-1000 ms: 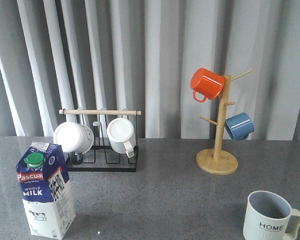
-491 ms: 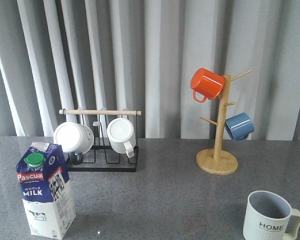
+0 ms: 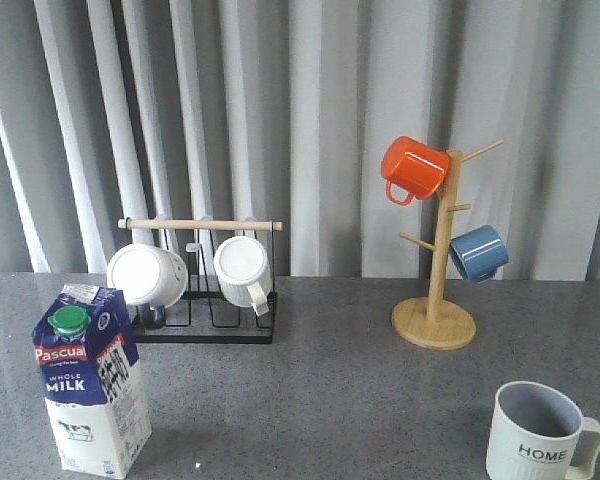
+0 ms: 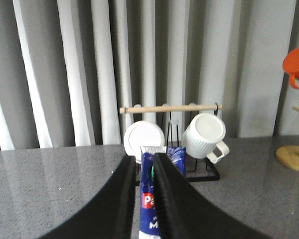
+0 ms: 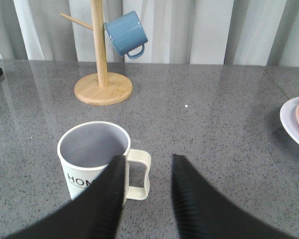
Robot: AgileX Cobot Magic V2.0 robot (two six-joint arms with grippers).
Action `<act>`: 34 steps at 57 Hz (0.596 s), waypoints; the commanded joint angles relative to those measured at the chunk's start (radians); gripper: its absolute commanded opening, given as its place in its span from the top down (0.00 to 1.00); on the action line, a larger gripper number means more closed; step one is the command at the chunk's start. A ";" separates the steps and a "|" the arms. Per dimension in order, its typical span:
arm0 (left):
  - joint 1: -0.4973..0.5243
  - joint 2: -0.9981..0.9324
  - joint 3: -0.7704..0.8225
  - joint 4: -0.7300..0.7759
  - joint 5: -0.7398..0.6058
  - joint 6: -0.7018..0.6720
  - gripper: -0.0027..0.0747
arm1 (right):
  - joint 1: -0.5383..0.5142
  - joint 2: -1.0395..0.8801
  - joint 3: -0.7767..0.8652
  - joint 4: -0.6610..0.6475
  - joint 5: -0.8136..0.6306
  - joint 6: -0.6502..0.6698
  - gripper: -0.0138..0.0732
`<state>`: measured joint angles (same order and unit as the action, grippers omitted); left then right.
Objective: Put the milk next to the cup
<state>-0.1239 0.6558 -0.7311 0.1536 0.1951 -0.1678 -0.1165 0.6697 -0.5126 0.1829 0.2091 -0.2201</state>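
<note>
The milk (image 3: pixel 90 385) stands upright at the table's front left, green cap on top. The cup (image 3: pixel 536 437), marked "HOME", stands at the front right with its handle to the right. Neither gripper shows in the front view. In the left wrist view my left gripper (image 4: pixel 145 158) is nearly shut with only a narrow slit, and it holds nothing. The milk (image 4: pixel 146 201) shows through that slit, some way ahead. In the right wrist view my right gripper (image 5: pixel 148 162) is open and empty. The cup (image 5: pixel 89 159) stands just beyond its fingertips, handle in line with the gap.
A black wire rack (image 3: pixel 205 330) with a wooden bar holds two white ribbed mugs behind the milk. A wooden mug tree (image 3: pixel 435 300) at back right carries an orange mug (image 3: pixel 413 168) and a blue mug (image 3: pixel 478 252). A white plate (image 5: pixel 295 124) lies right of the cup.
</note>
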 commanded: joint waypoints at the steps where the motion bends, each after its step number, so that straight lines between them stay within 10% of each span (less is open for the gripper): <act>1: -0.007 0.022 -0.034 0.051 -0.011 -0.002 0.68 | -0.005 0.005 -0.039 -0.005 -0.101 -0.012 0.32; 17: -0.030 0.070 -0.034 0.050 0.037 -0.010 0.18 | -0.005 0.005 -0.037 0.012 -0.196 0.003 0.16; 34: -0.037 0.090 -0.034 0.042 0.048 -0.012 0.19 | -0.005 0.097 -0.035 0.020 -0.138 -0.020 0.16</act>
<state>-0.1537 0.7446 -0.7311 0.1999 0.3067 -0.1705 -0.1165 0.7282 -0.5157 0.2133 0.1306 -0.2150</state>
